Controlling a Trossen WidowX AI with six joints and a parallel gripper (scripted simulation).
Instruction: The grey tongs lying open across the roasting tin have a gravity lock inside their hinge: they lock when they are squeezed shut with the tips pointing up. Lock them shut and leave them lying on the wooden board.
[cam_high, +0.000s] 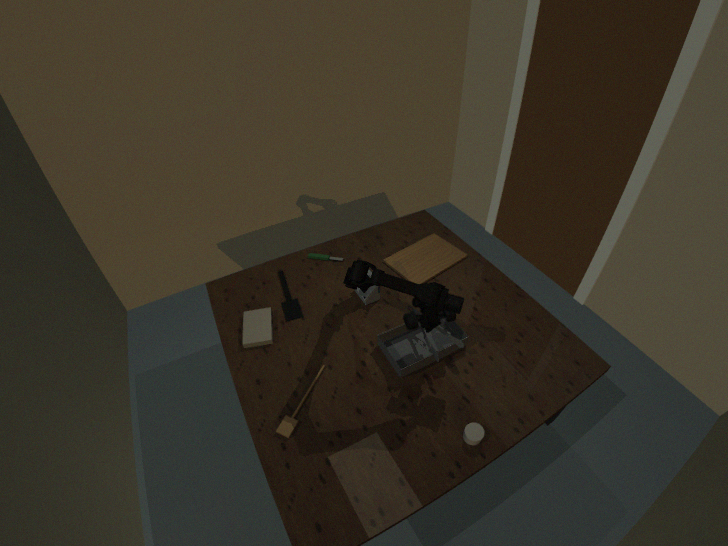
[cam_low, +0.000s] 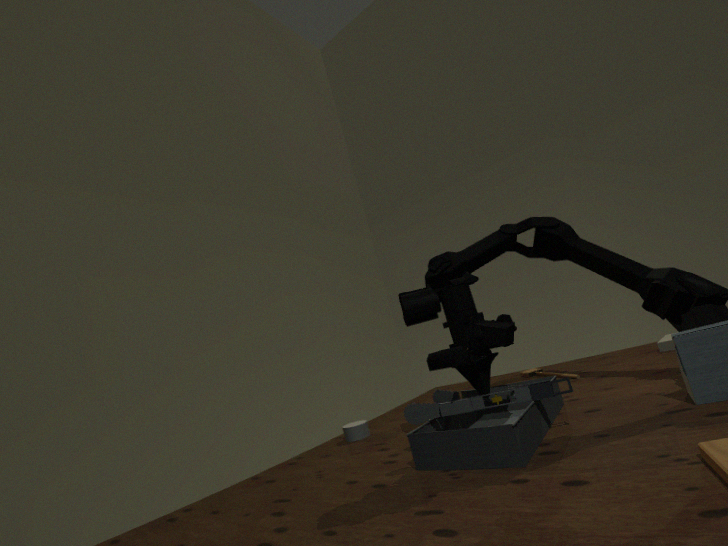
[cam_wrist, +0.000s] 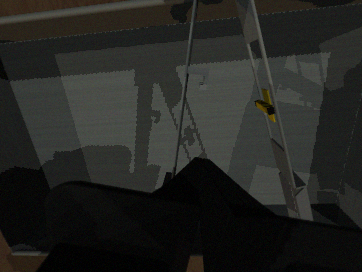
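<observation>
The grey tongs (cam_low: 464, 404) (cam_wrist: 270, 100) lie open across the roasting tin (cam_high: 409, 368) (cam_low: 464, 451), their scalloped tips past one side and a loop at the opposite end. A yellow part shows on one arm. My gripper (cam_low: 483, 392) (cam_wrist: 200, 165) points down, shut and empty, its fingertips together in the gap between the two tong arms. In the wrist view one arm runs to the left of the fingertips and one to the right; contact is hard to tell. The wooden board (cam_high: 426, 258) (cam_low: 718, 455) lies apart from the tin, with nothing on it.
A white round pot (cam_high: 473, 432) (cam_low: 355, 431) stands near the table edge. A black spatula (cam_high: 291, 309), a cream block (cam_high: 257, 326), a wooden spatula (cam_high: 286, 426) and a green-handled tool (cam_high: 319, 256) lie on the table. The arm's base stands on a pale block (cam_high: 368, 295) (cam_low: 702, 367).
</observation>
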